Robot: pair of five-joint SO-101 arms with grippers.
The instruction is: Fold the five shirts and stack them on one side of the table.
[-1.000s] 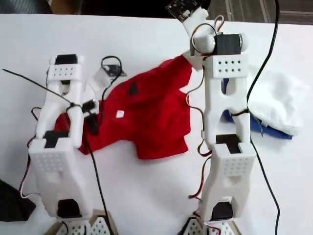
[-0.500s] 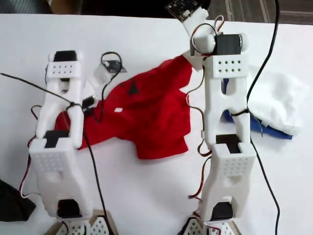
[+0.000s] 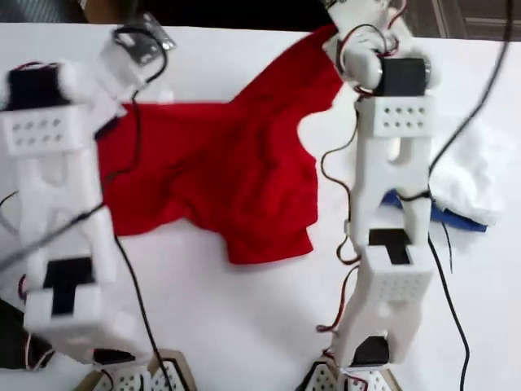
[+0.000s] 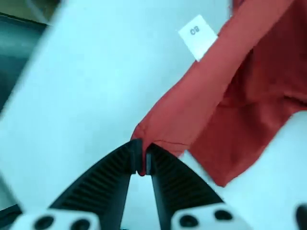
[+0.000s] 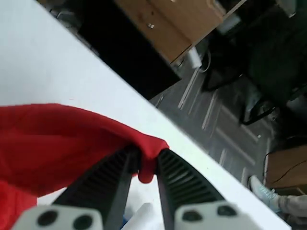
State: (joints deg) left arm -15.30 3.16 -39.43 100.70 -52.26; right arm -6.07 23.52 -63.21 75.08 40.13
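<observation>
While both grippers clamp cloth, the shirt [image 3: 220,171] hangs stretched between them, its lower half resting wrinkled mid-surface [image 3: 244,326].

- Left gripper [image 4: 142,154]: closed on a red corner, at 10 o'clock in the high view.
- Right gripper [image 5: 147,163]: closed on another red corner, at 1 o'clock, close to the far edge.
- Hem points toward 6 o'clock.
- White label [image 4: 197,37] shows on the fabric near the left hold.
- White cloth [image 3: 464,167] lies over a blue one [image 3: 448,216] at 3 o'clock, just beside the right arm.
- Dark cloth [image 3: 12,338] at 8 o'clock, at the surface edge.

Risks, as I judge them:
- Each hold is a thin pinch at the very edge of the fabric. More tension between the arms could pull a corner free and drop that side in a heap.
- With the right hold so near the far edge, laying the shirt down from here may drape it off the surface.
- A sideways swing of the right arm could disturb the pile at 3 o'clock.
- Wrinkles left in the body would carry into any fold.
</observation>
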